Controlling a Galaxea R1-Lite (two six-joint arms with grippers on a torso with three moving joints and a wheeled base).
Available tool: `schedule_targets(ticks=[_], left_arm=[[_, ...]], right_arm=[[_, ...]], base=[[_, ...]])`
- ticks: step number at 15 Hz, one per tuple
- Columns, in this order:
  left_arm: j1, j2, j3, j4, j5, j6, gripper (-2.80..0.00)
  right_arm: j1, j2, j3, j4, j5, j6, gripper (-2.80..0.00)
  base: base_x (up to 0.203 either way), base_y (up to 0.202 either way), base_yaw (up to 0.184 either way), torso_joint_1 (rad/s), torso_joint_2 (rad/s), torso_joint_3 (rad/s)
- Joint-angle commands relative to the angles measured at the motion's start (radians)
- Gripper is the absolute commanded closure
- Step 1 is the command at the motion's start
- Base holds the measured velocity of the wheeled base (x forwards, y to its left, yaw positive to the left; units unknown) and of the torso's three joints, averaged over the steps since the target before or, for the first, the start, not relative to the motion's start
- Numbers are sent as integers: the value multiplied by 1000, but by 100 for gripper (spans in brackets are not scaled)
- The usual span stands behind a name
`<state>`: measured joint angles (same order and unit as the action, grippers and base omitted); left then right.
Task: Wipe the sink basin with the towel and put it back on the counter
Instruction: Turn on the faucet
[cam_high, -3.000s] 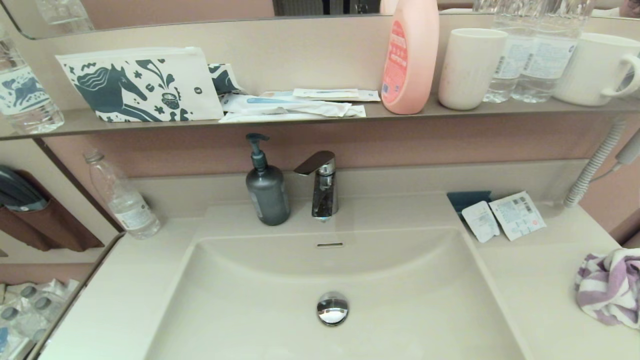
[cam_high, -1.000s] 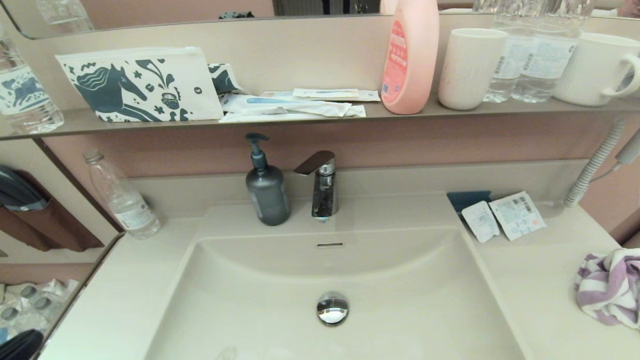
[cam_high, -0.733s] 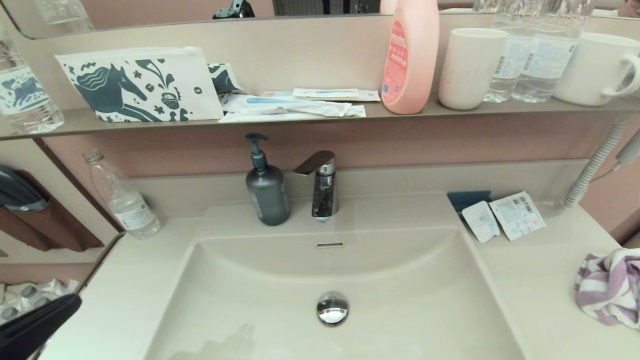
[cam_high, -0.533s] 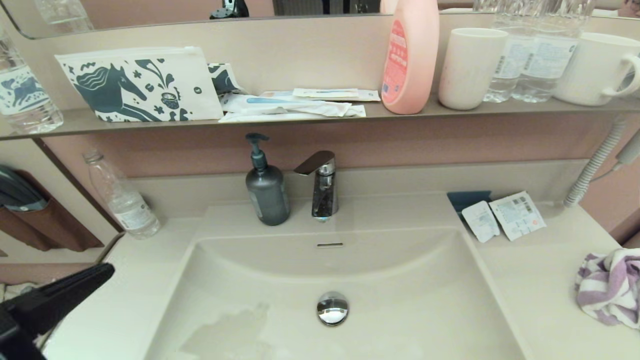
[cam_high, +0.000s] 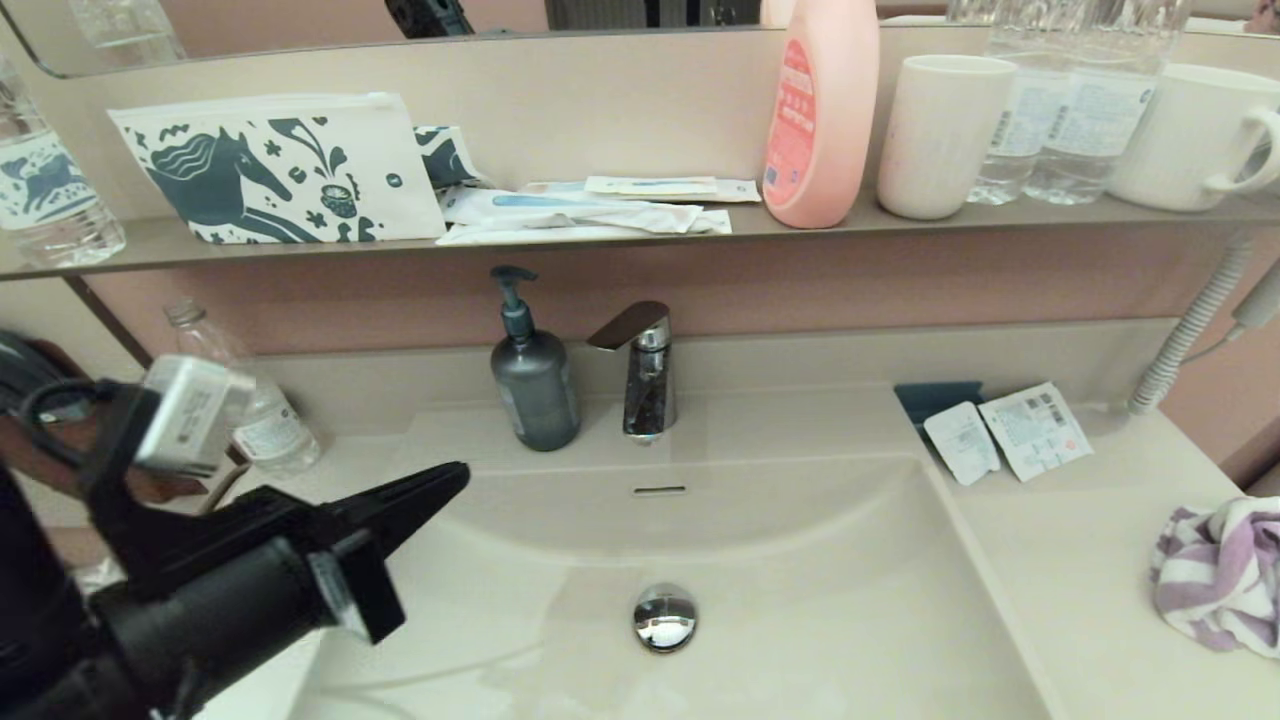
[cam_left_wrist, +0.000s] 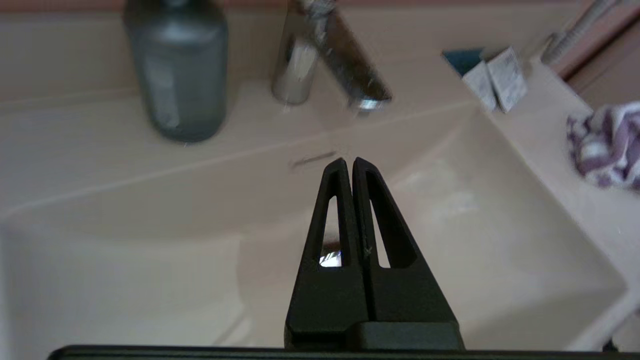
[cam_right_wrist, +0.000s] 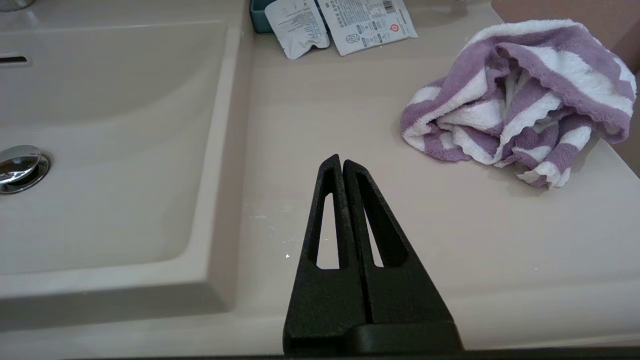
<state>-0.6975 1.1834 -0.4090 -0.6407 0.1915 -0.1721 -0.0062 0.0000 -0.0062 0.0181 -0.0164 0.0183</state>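
The purple-and-white striped towel (cam_right_wrist: 520, 100) was seen lying crumpled on the counter (cam_right_wrist: 350, 125) to the right of the sink basin (cam_high: 760, 540), close to the counter's right-hand edge and untouched by either gripper. Open bare counter lay between the towel and the basin's right rim. Behind the towel, toward the back edge, two white sachets (cam_high: 1008, 432) were lying against a small teal tray (cam_high: 935, 395), apart from the towel.

The right gripper (cam_right_wrist: 342, 162) was held low over that bare stretch of counter, between the basin rim and the towel, its fingers pressed together and holding nothing; it could not be seen in the head view. The left gripper (cam_high: 455, 475) was reaching in over the basin's left rim, its fingers likewise pressed together and empty, pointing across the bowl toward the faucet (cam_high: 640, 365).

The basin held only its chrome drain plug (cam_high: 664, 617), with the overflow slot (cam_high: 659, 490) in its back wall. Behind the basin, a grey pump bottle (cam_high: 533, 375) was standing just beside the faucet on its left, and a clear plastic bottle (cam_high: 240, 390) was standing at the counter's far left corner, partly hidden by the left arm. Above, a narrow shelf (cam_high: 620, 240) carried a printed pouch (cam_high: 270, 170), a pink bottle (cam_high: 820, 110), a cup (cam_high: 940, 135) and a mug (cam_high: 1190, 135).
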Motion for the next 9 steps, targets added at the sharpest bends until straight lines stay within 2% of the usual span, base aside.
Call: schedule_targets(ticks=[1,3,6,9], left_arm=[[-64,159,-39,-69,42,-8,0],[-95,231,-111,-104,61,-15,0],[-94,318,-157,-126,63,-19,0],[-83,440,-163,-296,66,-4,0]], right_arm=[[0,0,0,-1,0,0,0],[0,0,0,-1,0,0,0],[0,0,0,0,0,0,0],[0,0,0,-1,0,0,0]], base=[[0,0,0,0,0,0],[0,0,0,0,0,0],[0,0,0,0,0,0],[0,0,0,0,0,0]])
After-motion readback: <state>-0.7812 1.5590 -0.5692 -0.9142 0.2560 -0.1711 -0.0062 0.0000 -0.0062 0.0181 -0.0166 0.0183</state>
